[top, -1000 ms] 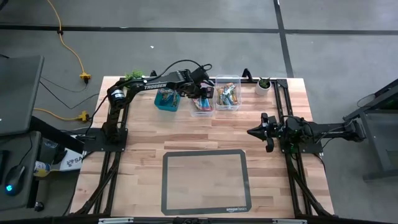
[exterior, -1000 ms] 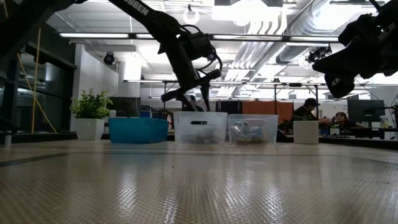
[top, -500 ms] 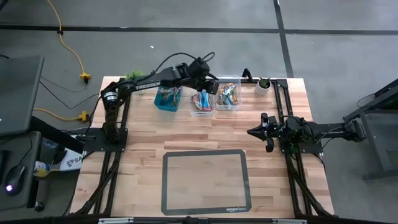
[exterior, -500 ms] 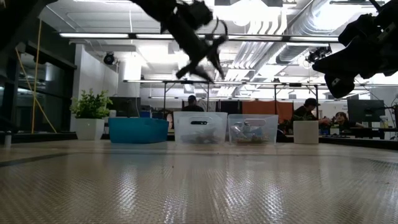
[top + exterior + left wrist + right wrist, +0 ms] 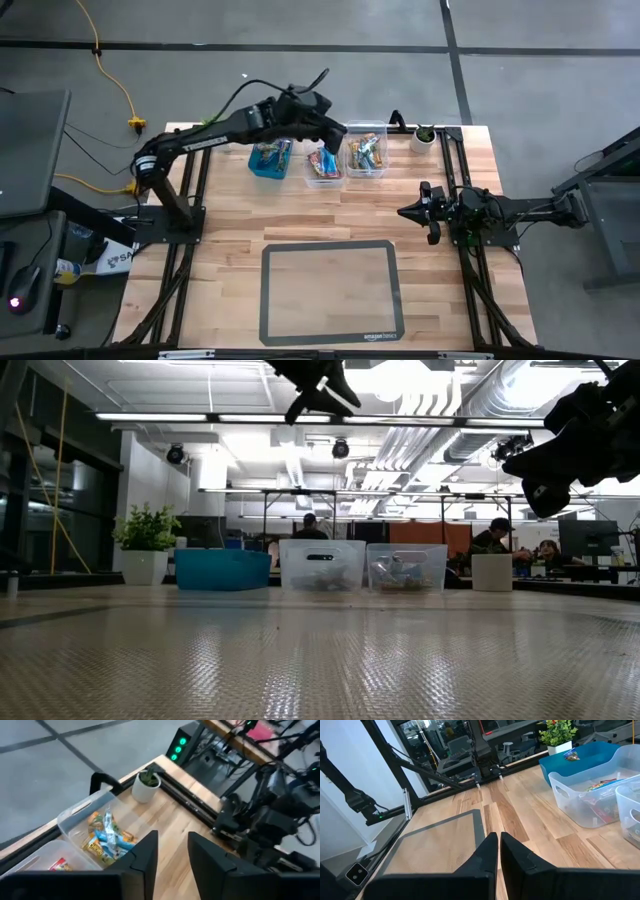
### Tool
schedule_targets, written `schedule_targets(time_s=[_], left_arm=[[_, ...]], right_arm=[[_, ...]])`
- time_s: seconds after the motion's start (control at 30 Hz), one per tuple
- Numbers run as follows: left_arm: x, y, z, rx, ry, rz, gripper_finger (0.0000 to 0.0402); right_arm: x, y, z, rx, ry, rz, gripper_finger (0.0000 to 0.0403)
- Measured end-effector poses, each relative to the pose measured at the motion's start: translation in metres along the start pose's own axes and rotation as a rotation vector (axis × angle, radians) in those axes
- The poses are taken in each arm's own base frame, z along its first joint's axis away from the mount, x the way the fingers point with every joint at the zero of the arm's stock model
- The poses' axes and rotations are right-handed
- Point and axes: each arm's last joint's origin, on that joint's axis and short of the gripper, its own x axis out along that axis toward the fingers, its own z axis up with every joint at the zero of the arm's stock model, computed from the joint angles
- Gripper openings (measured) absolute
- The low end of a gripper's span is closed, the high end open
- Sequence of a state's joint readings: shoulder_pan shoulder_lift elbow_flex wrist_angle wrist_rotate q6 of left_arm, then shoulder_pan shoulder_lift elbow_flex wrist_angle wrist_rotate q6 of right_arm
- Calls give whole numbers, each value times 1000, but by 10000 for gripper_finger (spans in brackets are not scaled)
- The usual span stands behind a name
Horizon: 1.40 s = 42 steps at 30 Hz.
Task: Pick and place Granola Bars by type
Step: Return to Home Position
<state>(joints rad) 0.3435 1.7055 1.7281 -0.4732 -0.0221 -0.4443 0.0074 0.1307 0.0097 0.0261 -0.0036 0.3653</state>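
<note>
The granola bars lie in three bins along the table's far edge. The teal bin [image 5: 269, 158] holds blue and brownish ones, the middle clear bin [image 5: 324, 166] red and pinkish ones, and the right clear bin [image 5: 366, 152] orange and blue ones [image 5: 107, 838]. My left gripper [image 5: 336, 132] hangs high above the gap between the two clear bins, near the top edge of the low view [image 5: 318, 388]. It is open and empty [image 5: 172, 854]. My right gripper [image 5: 420, 212] waits shut [image 5: 499, 854] above the table's right side, pointing left.
A dark-framed grey mat [image 5: 330, 292] lies on the near half of the table. A small potted plant [image 5: 424, 135] stands at the far right corner and another [image 5: 146, 540] at the far left. People sit at desks in the room behind.
My left gripper has risen from just above the middle clear bin to high over the bins. It has also shifted a little toward the right clear bin, and the arm has swung outward. The bins and my right arm have stayed still.
</note>
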Motion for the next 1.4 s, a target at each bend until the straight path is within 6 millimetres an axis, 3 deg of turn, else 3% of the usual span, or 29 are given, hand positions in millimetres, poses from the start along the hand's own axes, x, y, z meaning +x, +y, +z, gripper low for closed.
schedule_targets(time_s=[0.17,0.3,0.57,0.8,1.4], left_arm=[[-9,5,-10,-7,-29,-27,79],[-31,8,-20,-8,-117,-95,61],[-78,26,-60,1,-252,-169,23],[-105,49,-106,-18,-336,-212,3],[-130,100,-209,-87,-480,-299,0]], right_arm=[[0,0,0,0,0,0,3],[0,0,0,0,0,0,1],[0,0,0,0,-1,0,3],[0,0,0,0,0,0,4],[0,0,0,0,0,0,7]])
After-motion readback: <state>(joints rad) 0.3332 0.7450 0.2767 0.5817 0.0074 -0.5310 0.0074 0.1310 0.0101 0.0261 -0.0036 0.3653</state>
